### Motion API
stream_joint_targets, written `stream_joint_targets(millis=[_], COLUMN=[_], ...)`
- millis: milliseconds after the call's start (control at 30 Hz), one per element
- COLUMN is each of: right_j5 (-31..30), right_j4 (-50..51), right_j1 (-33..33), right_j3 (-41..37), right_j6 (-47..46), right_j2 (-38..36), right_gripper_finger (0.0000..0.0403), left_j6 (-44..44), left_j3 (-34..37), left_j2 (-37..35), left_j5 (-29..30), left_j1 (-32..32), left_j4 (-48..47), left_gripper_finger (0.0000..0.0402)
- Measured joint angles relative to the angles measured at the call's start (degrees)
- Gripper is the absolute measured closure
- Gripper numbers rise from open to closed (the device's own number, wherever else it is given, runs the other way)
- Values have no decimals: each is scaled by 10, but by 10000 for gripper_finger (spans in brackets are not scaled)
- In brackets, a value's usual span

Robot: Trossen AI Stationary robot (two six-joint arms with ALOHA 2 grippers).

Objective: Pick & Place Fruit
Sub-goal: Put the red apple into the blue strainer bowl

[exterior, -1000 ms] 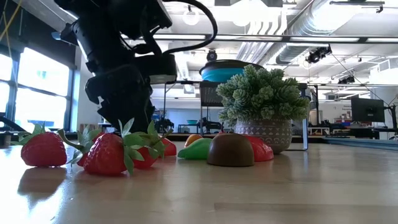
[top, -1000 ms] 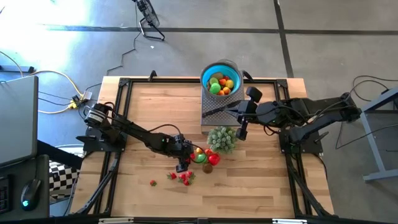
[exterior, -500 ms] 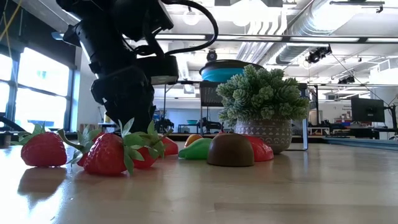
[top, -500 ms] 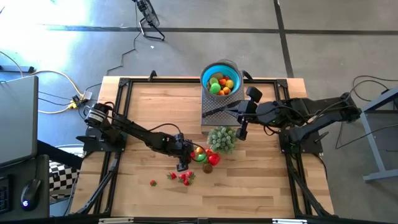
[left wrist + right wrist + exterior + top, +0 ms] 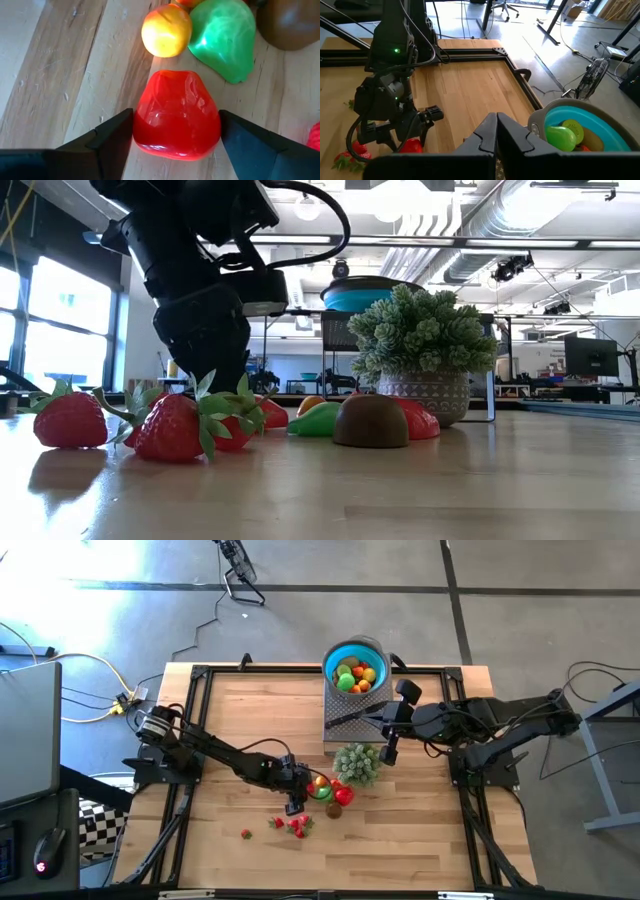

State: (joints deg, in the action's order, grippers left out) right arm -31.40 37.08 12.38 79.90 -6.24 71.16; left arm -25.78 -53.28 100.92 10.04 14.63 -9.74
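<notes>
Overhead view: you see the left gripper [image 5: 298,787] low over the middle of the wooden table [image 5: 240,720], at the edge of a small heap of fruit [image 5: 330,794], with a few strawberries [image 5: 296,826] loose just in front of it; the right gripper [image 5: 390,752] hangs beside the pale green bushy plant [image 5: 357,763], and the blue bowl [image 5: 356,665] at the table's far edge already carries several fruits. Table-level view: the left arm's dark bulk stands behind three strawberries [image 5: 172,427], while a green fruit [image 5: 316,420], a brown fruit [image 5: 371,421] and the potted plant [image 5: 422,348] sit to their side, the bowl's blue rim [image 5: 352,297] showing behind. Left wrist view: you find the two fingers [image 5: 107,142] pinching a glossy red fruit [image 5: 176,120] from either side as it rests on the wood, a yellow-orange fruit [image 5: 166,31] and a green fruit [image 5: 224,37] lying just beyond it. Right wrist view: the right fingers [image 5: 487,135] are pressed together with nothing between them; the left arm and its red fruit [image 5: 410,146] appear across the table, and the bowl [image 5: 580,130] with green fruit lies close by.
</notes>
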Motion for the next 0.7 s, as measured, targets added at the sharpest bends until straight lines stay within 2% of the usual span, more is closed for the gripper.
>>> stream_joint_targets(millis=[700], right_j5=[0], right_j4=[0], right_j1=[0], right_j3=[0], right_j6=[0], right_j2=[0], right_gripper_finger=[398], left_j6=[-1], left_j3=[0], left_j2=[0], left_j5=[-4], left_j1=[0], left_j4=[2], left_gripper_finger=[136])
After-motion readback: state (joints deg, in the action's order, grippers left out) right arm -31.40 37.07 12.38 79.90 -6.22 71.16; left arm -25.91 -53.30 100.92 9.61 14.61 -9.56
